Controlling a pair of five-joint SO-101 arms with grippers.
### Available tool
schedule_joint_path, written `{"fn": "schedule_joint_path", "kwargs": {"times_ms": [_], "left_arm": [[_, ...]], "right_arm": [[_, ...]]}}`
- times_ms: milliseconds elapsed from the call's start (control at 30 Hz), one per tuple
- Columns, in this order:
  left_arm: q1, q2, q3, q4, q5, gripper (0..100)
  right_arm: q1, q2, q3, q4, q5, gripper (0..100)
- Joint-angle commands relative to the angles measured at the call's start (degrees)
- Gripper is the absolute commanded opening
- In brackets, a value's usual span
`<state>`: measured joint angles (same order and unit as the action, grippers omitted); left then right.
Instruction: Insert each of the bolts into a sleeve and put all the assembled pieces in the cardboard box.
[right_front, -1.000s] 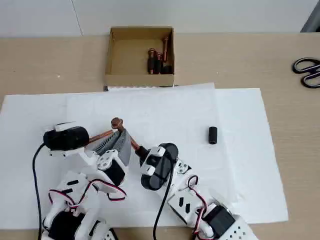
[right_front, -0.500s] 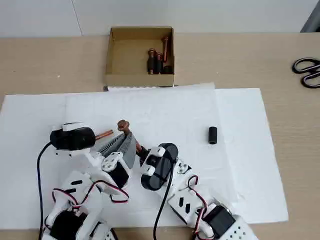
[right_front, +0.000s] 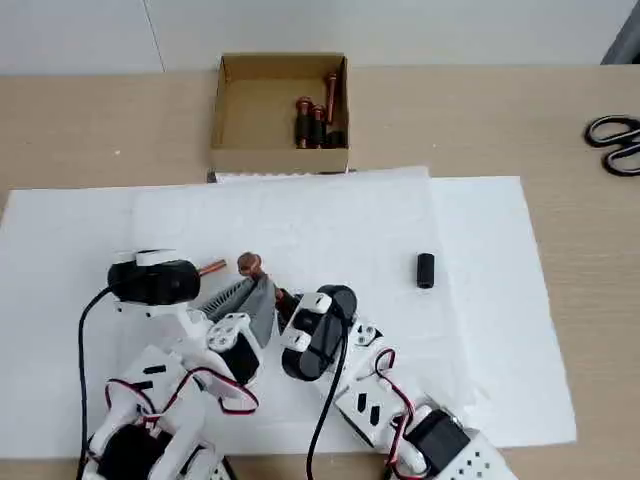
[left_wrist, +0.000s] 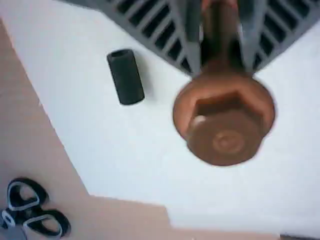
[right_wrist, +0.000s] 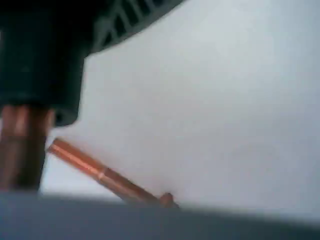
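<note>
From above, we are seeing the left gripper (right_front: 258, 288) clamped on a bolt (right_front: 250, 265) over the paper sheet's (right_front: 480, 330) left half, its shank meeting the held sleeve (right_front: 283, 296) pinched by the right gripper (right_front: 292, 306). Finished pieces (right_front: 312, 122) are lying in the cardboard box (right_front: 280, 160) near the table's (right_front: 480, 120) far edge. Left wrist view: a loose sleeve (left_wrist: 126, 76) is lying on the paper, scissors (left_wrist: 35, 212) beyond its edge. Right wrist view: a spare bolt (right_wrist: 102, 177) is lying flat. We are judging that keeping shank and bore aligned matters most.
</note>
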<state>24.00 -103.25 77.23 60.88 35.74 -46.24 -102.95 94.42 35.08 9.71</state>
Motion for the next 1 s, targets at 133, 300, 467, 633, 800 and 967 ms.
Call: {"fn": "schedule_joint_path", "kwargs": {"times_ms": [133,300,467,633,800,967], "left_arm": [[0.18,0.18,4.79,0.62,-2.81,1],[0.18,0.18,6.55,0.53,-2.81,1],[0.09,0.09,7.69,0.62,-5.71,1],[0.00,0.09,7.52,0.88,-6.95,1],[-6.77,0.09,7.69,0.53,-11.69,1],[-9.85,0.09,7.60,0.79,-14.86,1]], "right_arm": [[-0.22,-0.92,-6.86,-2.51,0.53,0.2],[-0.13,-0.92,-8.70,-2.33,0.62,0.2],[0.04,-1.01,-9.14,-2.59,3.60,0.2],[0.04,-1.01,-9.14,-2.68,3.78,0.2],[0.04,-1.01,-9.23,-2.68,3.78,0.2],[0.04,-1.01,-10.55,-2.68,3.78,0.2]]}}
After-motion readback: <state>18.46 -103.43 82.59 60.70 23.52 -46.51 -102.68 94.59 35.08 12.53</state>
